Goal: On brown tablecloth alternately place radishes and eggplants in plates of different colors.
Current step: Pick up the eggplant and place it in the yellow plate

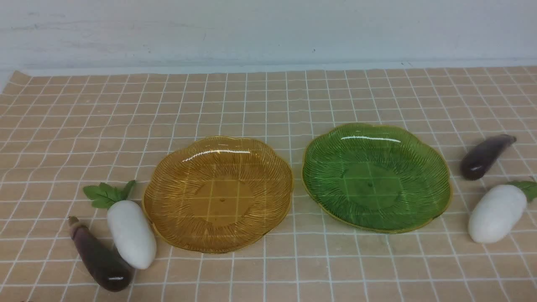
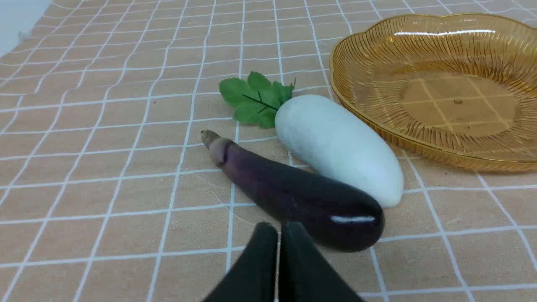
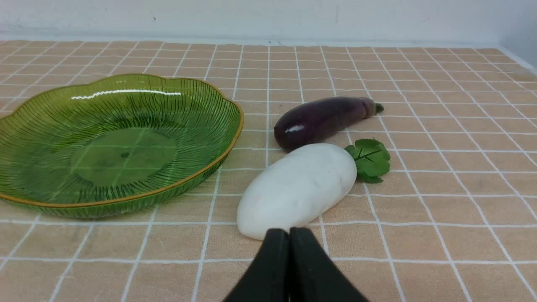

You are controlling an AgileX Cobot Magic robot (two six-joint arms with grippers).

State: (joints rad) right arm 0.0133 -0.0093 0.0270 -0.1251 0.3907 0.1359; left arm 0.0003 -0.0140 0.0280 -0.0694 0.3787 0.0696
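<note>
So far nothing is placed: the amber plate [image 1: 180, 184] and the green plate [image 1: 377, 176] sit empty, side by side on the brown tablecloth [image 1: 268, 100]. The left radish [image 1: 131, 233] and left eggplant [image 1: 98, 258] lie just beside the amber rim; the right radish [image 1: 497, 213] and right eggplant [image 1: 484, 157] lie near the green one. Left fingers [image 2: 258, 256] and right fingers [image 3: 270, 260] are pressed together, holding nothing. Open cloth stretches behind the plates to the wall [image 1: 268, 29].
</note>
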